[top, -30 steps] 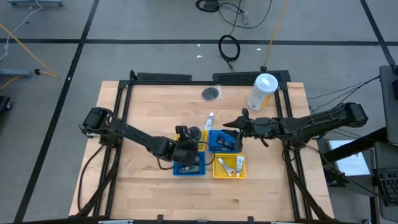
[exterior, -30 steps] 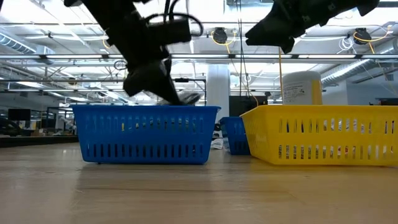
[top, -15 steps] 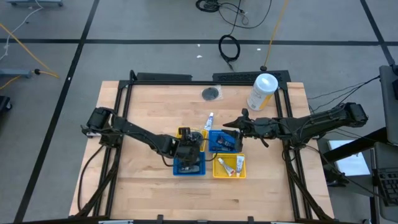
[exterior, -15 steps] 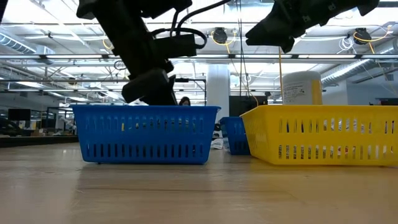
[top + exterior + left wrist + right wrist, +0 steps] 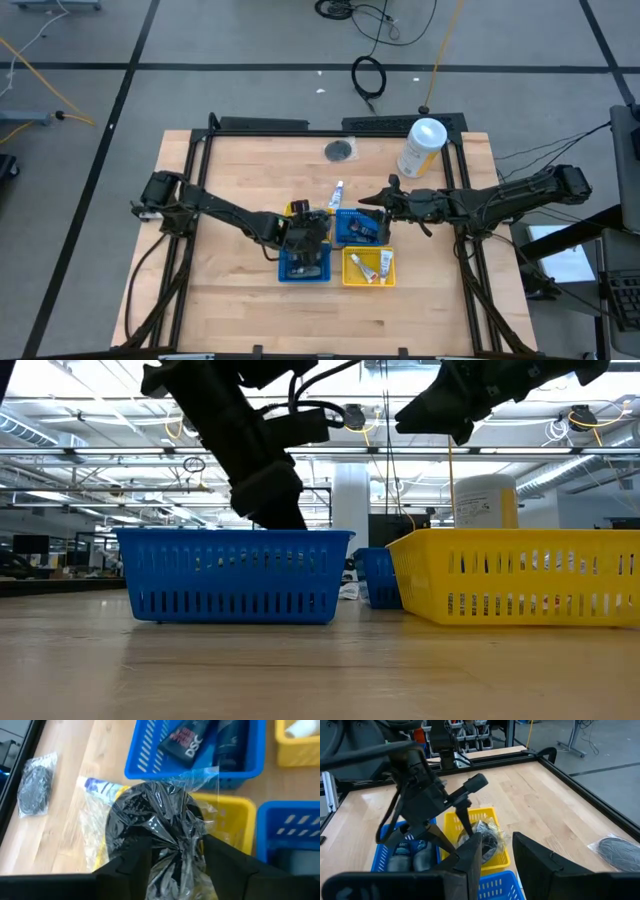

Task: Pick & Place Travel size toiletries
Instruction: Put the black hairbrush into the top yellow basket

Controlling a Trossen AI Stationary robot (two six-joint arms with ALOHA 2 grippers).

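My left gripper (image 5: 175, 842) stands open over a small yellow tray (image 5: 235, 815) near the table's middle (image 5: 312, 228). A round black packet in crinkled clear wrap (image 5: 160, 827) lies in that tray between the fingers. Dark bottles (image 5: 192, 740) lie in the blue tray (image 5: 150, 767) beyond it. A white tube with blue marks (image 5: 338, 192) and a round grey packet (image 5: 340, 150) lie on the bare table. My right gripper (image 5: 495, 845) hangs open and empty above the far blue tray (image 5: 358, 228). My left gripper has one finger (image 5: 135, 862) on each side of the packet's crinkled wrap (image 5: 172, 855), coming from above. The packet rests in the yellow tray. Whether the fingers touch the wrap I cannot tell.
A tall white-and-cream canister (image 5: 422, 147) stands at the far right of the table. A near blue tray (image 5: 305, 264) and a near yellow tray (image 5: 352, 277) with white tubes (image 5: 368, 264) sit side by side. Bare wood lies to the left and along the near edge.
My left gripper has barely moved sideways, staying over the small yellow tray, and has come lower.
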